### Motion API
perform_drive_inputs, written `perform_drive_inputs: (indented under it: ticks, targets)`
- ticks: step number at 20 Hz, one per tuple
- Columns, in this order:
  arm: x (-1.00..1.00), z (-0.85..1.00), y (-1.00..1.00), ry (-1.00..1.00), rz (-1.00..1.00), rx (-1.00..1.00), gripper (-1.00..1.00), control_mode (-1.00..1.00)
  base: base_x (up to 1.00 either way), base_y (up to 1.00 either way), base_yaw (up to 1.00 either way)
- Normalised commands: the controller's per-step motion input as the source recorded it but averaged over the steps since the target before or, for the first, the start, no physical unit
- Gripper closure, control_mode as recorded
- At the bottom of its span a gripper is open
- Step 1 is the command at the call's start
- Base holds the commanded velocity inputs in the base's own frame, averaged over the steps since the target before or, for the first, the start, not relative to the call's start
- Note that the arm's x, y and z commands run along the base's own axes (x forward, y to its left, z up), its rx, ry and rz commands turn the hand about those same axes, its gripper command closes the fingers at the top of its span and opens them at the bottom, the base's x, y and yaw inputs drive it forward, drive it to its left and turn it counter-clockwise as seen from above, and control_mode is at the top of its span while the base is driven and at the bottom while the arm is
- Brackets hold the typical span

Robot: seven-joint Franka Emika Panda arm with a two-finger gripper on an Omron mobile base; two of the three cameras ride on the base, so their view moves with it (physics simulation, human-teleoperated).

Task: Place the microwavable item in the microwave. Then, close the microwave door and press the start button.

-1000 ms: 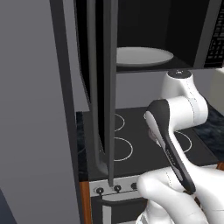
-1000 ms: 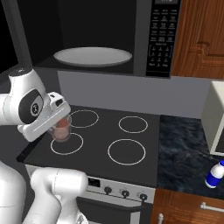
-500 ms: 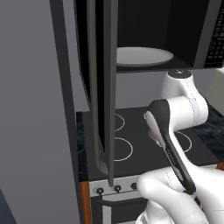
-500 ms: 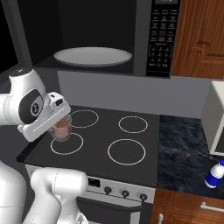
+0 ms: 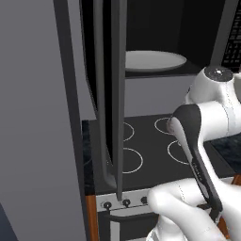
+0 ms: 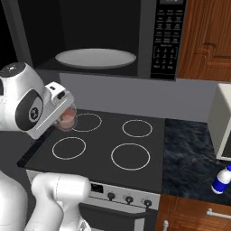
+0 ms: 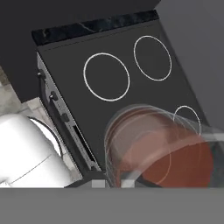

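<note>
The pincer (image 7: 113,183) was closed on the glass tumbler (image 7: 155,148), whose pinkish-brown contents showed through the clear wall directly ahead of the finger tips. In the right base view the tumbler (image 6: 66,118) sat at the end of the hand, held clear above the black stovetop (image 6: 113,144) and its ring burners. The microwave (image 6: 103,38) stood above and beyond the pincer, cavity exposed, white turntable plate (image 6: 95,57) bare. The microwave door (image 5: 110,94) hung open, to the pincer's left.
</note>
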Motion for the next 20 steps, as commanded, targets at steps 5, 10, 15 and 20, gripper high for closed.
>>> perform_drive_inputs:
  ticks: [5, 10, 15, 20]
  targets:
    - [0.06, 1.00, -0.03, -0.31, 0.06, -0.03, 1.00, -1.00, 0.00, 0.00, 0.00]
    - [0.21, 0.90, 0.00, -0.21, 0.03, -0.06, 1.00, -1.00, 0.00, 0.00, 0.00]
    - [0.41, 0.70, 0.00, -0.07, 0.01, -0.04, 1.00, -1.00, 0.00, 0.00, 0.00]
    - [0.83, 0.25, 0.00, 0.03, 0.03, -0.02, 1.00, -1.00, 0.00, 0.00, 0.00]
